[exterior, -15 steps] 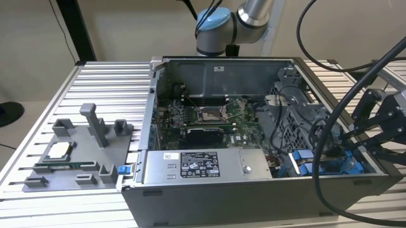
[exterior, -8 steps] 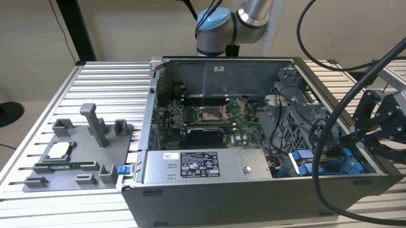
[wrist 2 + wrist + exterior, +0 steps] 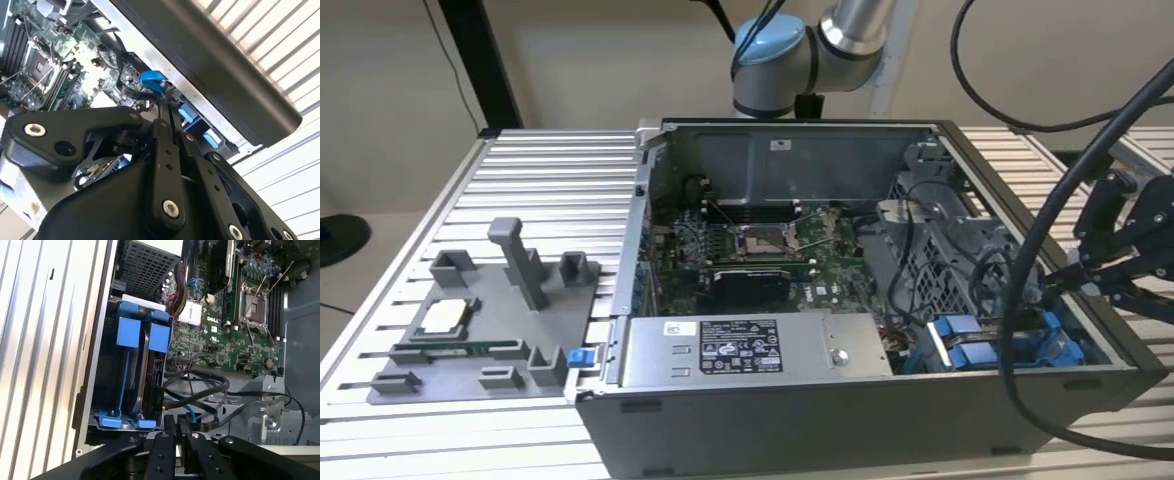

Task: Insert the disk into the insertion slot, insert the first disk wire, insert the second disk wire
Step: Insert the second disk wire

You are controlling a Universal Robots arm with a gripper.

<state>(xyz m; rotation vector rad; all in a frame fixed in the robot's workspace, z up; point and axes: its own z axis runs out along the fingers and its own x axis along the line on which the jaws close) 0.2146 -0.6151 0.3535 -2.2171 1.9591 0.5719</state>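
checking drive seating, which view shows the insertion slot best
First wrist view: the insertion slot shows its blue rails and tabs along their length. Exterior view: cables cross its blue tabs. Second wrist view: the gripper covers most of it.

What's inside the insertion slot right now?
Two blue carriers stand side by side in the insertion slot; a dark slab, likely the disk, fills one. Its label is hidden.
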